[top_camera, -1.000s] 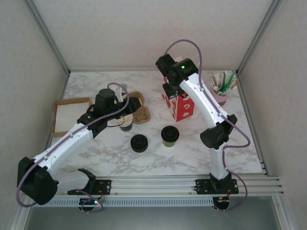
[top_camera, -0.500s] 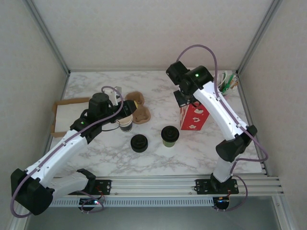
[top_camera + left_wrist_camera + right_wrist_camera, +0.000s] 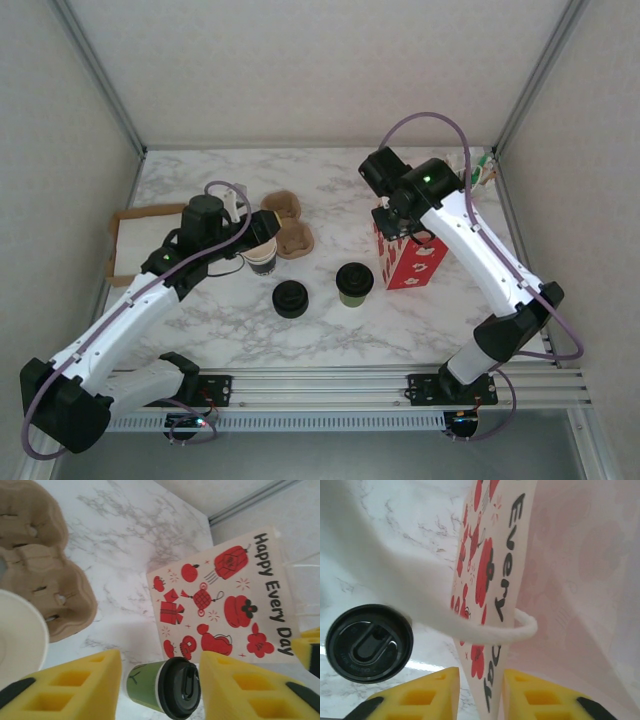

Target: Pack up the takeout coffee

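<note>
The takeout coffee point(image 3: 354, 280), olive-green with a black lid, stands at mid-table, left of the red-and-white paper bag point(image 3: 415, 258). My right gripper point(image 3: 395, 225) sits at the bag's top left edge. In the right wrist view its jaws point(image 3: 481, 680) are open, one on each side of the bag wall point(image 3: 490, 580), with the coffee lid point(image 3: 369, 642) below left. My left gripper point(image 3: 265, 232) hovers over a lidless cup point(image 3: 262, 260). Its jaws point(image 3: 160, 670) stand open and hold nothing. Beyond them are the coffee point(image 3: 165, 687) and the bag point(image 3: 225, 600).
A brown pulp cup carrier point(image 3: 288, 225) lies behind the lidless cup point(image 3: 17, 640). A loose black lid point(image 3: 290, 299) rests left of the coffee. A cardboard tray with a napkin point(image 3: 150, 235) is at the left edge; a pink cup of sticks point(image 3: 478, 170) is at back right.
The right arm has carried the bag rightward and nearer the front, and its jaws have parted from the bag wall. The left jaws have widened beside the lidless cup.
</note>
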Tool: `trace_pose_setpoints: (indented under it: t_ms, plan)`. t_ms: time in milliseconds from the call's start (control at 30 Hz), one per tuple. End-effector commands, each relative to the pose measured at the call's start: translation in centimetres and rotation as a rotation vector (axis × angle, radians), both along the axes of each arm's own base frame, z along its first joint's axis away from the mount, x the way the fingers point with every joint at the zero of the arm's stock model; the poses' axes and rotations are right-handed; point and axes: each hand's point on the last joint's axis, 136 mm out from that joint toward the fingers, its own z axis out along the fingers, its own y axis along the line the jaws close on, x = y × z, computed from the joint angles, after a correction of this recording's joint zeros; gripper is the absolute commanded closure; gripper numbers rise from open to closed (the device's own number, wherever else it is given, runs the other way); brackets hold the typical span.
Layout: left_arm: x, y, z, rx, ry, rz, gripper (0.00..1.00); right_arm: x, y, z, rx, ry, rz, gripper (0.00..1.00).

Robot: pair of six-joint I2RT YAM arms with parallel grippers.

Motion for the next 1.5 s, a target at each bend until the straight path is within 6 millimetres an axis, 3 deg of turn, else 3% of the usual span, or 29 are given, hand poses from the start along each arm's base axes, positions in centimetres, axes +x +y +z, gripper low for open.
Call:
trace_pose_setpoints:
  t_ms: [0,300,433,633,867,1133,1267,1467]
  plan:
    - [0.0,2.1,2.2,0.041,-0.042,0.069,0.5,-1.3,0.0,2.2,0.087,-0.047,-0.015,0.68]
    - [-0.3,7.2,1.4,0.187,0.006,0.189,0.44,-5.1,-0.1,7.3,0.346,-0.125,0.001,0.32]
    - [1.1,8.9,0.6,0.181,0.028,0.209,0.42,-6.4,1.9,8.8,0.461,-0.124,0.069,0.26]
    - [5.5,9.3,-0.9,0.082,0.06,0.157,0.41,-7.4,6.6,9.5,0.483,-0.108,0.214,0.23]
    - [10.9,9.5,-4.7,0.011,0.122,0.139,0.2,-6.7,12.7,7.3,0.439,-0.025,0.299,0.2]
    - [13.9,7.3,-11.0,-0.079,0.23,0.045,0.16,-4.1,16.8,2.8,0.383,0.078,0.269,0.1]
    - [14.4,5.2,-12.6,-0.115,0.255,-0.008,0.16,-2.6,17.7,0.8,0.364,0.11,0.235,0.01]
    - [13.4,1.5,-14.3,-0.152,0.277,-0.088,0.16,-0.6,17.3,-1.1,0.354,0.138,0.155,0.01]
